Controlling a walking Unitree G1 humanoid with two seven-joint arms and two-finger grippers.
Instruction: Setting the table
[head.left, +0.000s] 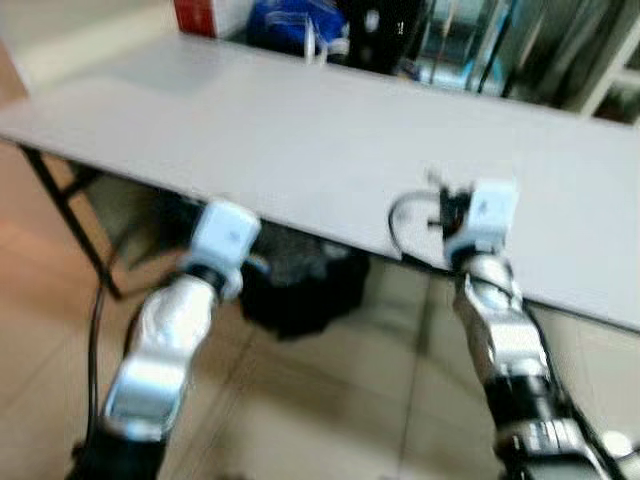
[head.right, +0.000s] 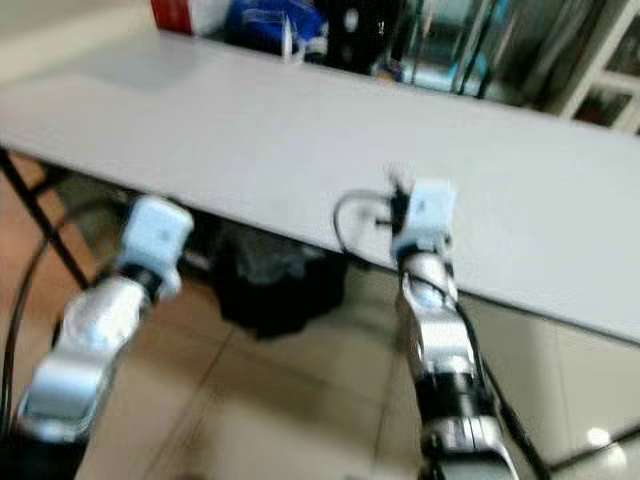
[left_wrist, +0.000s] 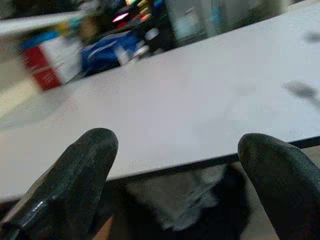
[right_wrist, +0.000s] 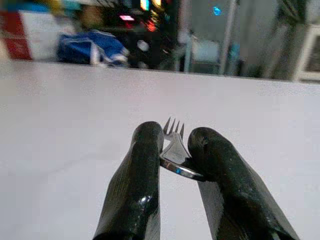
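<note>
At the lower left of the head view, the left gripper (left_wrist: 175, 165) sits just below the near edge of the white table (head.left: 300, 130), fingers spread wide and holding nothing. Right of centre, the right gripper (right_wrist: 175, 150) hovers over the tabletop, pinched narrow around a metal fork (right_wrist: 173, 142), tines pointing away.

Both eye views are motion-blurred; the stuff behind the table (head.left: 300, 140), a red box (left_wrist: 47, 65) and a blue bag (right_wrist: 90, 47), is too soft to ID. Fork (right_wrist: 173, 145): handle's broad end shows btwn the right gripper (right_wrist: 172, 150) fingers, tines beyond it. Left gripper (left_wrist: 175, 150) fingers cut off by the wrist-view edge, and the dark bundle (head.left: 300, 285) under the table is unclear.
</note>
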